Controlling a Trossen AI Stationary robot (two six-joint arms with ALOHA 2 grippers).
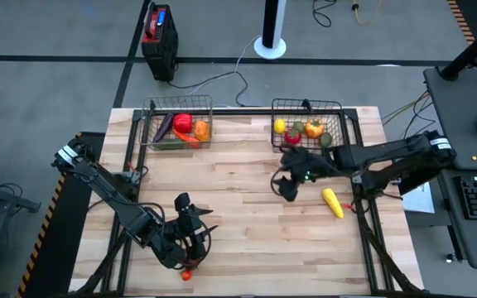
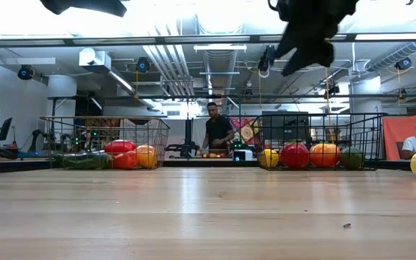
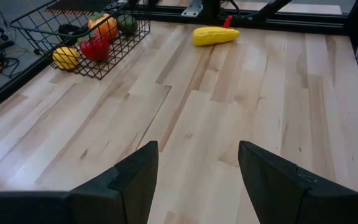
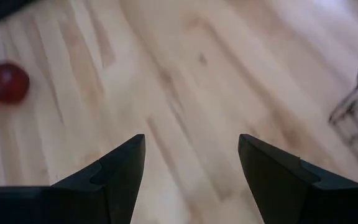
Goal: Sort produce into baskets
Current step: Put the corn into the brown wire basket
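Two baskets: both stand at the far edge of the surface (image 1: pixel 247 207); the left basket (image 1: pixel 178 124) holds red, orange, purple and green pieces, the right basket (image 1: pixel 306 124) holds yellow, red, orange and green ones.
Loose produce: a yellow corn-like piece (image 1: pixel 332 202) lies near the right edge, and a small red piece (image 1: pixel 187 274) lies at the near edge by the left arm.
Left gripper (image 1: pixel 190 236): raised over the near part of the surface, fingers (image 3: pixel 135 180) parted with nothing between them.
Right gripper (image 1: pixel 290 187): hanging just in front of the right basket, fingers (image 4: pixel 120 171) parted and empty over bare wood.
Risk, red piece: it sits so near the edge that a glancing finger could nudge it off.
Risk, yellow piece: rounded and smooth, it may roll or squirt out of a pinch that lands off-centre.
Risk, arms: both reaching toward the middle could cross paths.
Risk, basket: a low carry could catch the wire rim.
Writing: none legible anywhere.
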